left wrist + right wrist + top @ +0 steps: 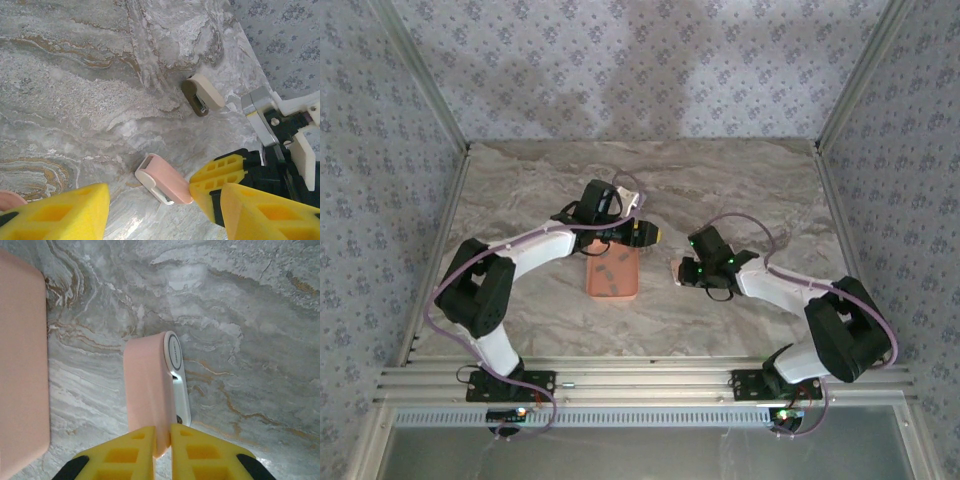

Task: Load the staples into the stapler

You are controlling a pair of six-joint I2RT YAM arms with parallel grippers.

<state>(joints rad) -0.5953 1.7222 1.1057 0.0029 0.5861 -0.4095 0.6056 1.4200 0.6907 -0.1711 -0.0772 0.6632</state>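
Right claw (162, 432) pinches the pink plastic mini stapler (147, 390); left claw (648, 235) hangs open beside the salmon-pink tray (620, 290), tiny grey staples (605, 272) kinda blurry.

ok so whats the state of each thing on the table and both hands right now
left hand: open, holding nothing
right hand: shut on the pink stapler
pink stapler: lying on the table, one end pinched
tan stapler: lying on the table, untouched
tray: flat on the table, staples inside
staples: loose in the tray, not yet loaded
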